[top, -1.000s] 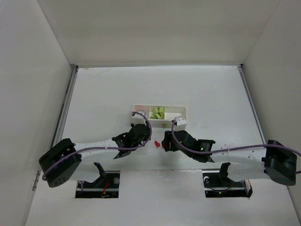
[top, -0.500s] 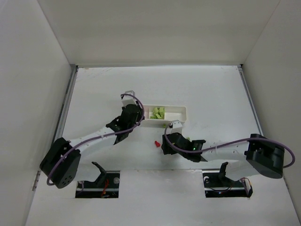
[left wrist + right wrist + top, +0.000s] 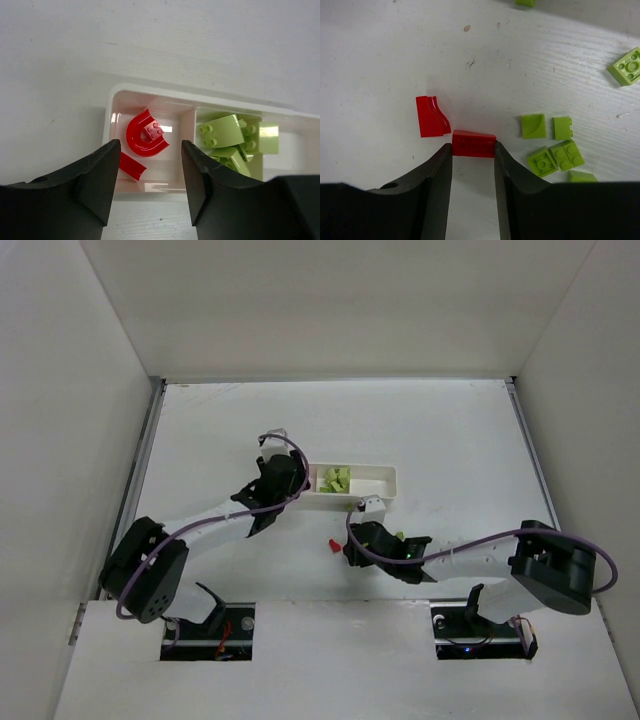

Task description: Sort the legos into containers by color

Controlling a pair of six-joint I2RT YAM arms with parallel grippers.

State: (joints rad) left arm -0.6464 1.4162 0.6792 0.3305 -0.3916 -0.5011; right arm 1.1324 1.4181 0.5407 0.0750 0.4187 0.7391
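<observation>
My left gripper (image 3: pixel 150 148) hangs open over the left compartment of the white tray (image 3: pixel 150 92), with nothing between its fingers. In that compartment lie a red curved lego (image 3: pixel 137 145), a small red brick (image 3: pixel 154 131) and a red strip (image 3: pixel 131 166). Pale yellow-green legos (image 3: pixel 222 131) fill the middle compartment. On the table in front of the tray (image 3: pixel 385 480), my right gripper (image 3: pixel 473 148) is shut on a red brick (image 3: pixel 473 142), both fingertips touching its ends. A second red lego (image 3: pixel 429 116) lies just left of it.
Several bright green legos (image 3: pixel 555 157) lie loose on the table to the right of the held brick, one more (image 3: pixel 626 66) farther off. The two arms (image 3: pixel 230 515) (image 3: pixel 450 558) reach inward and stand close together near the tray's front wall.
My left gripper moved from the table up to the tray's left end and opened. My right gripper closed from wide open onto the red brick.
</observation>
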